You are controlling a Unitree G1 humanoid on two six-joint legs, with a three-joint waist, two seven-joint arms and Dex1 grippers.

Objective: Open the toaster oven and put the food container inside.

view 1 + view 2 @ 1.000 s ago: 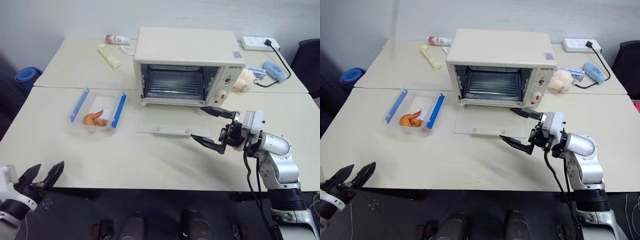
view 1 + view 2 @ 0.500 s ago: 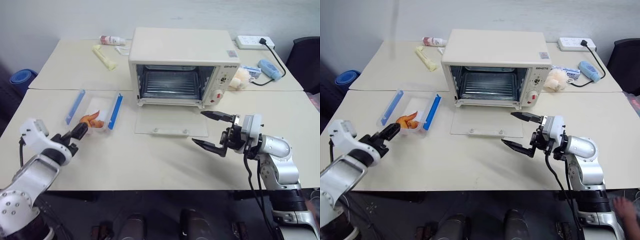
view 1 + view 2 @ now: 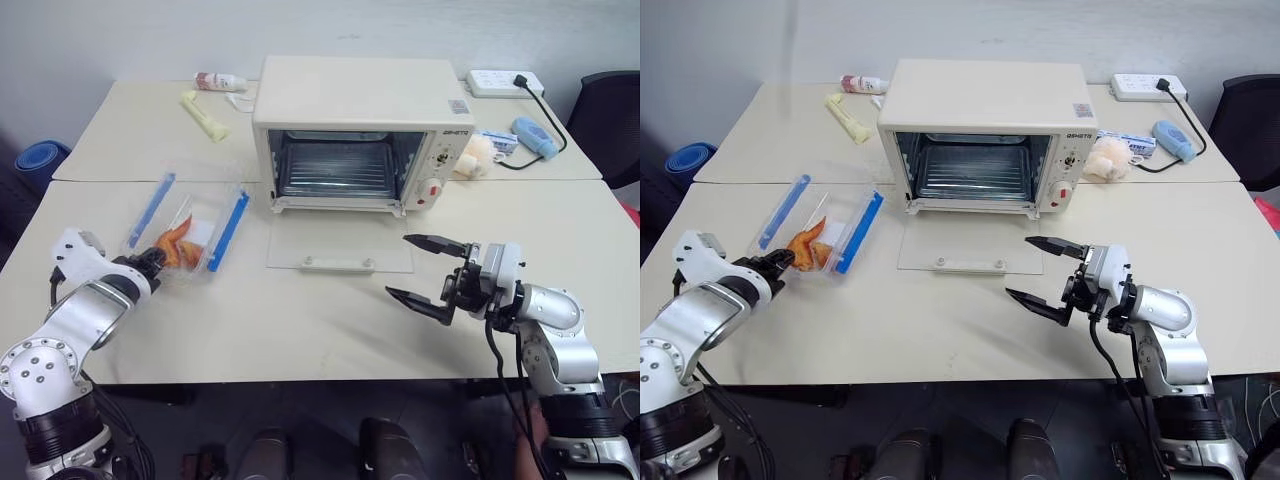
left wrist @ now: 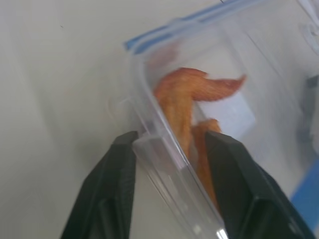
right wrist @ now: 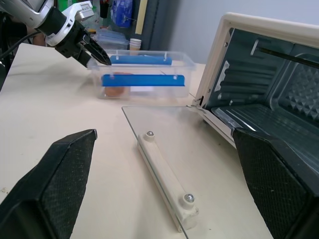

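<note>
Cream-white boxy toaster oven (image 3: 360, 130): at the back centre of the pale table (image 3: 300, 320), its glass door (image 3: 340, 243) folded flat onto the tabletop in front of it. Small clear plastic food container (image 3: 190, 228): left of that door, its near wall between the two fingers of the left gripper (image 4: 172, 144). Right gripper (image 3: 428, 269): just off the door's front right corner; pale yellow tube (image 3: 203, 114) and small bottle (image 3: 220, 81) at back left, white power strip (image 3: 502, 82) at back right.
</note>
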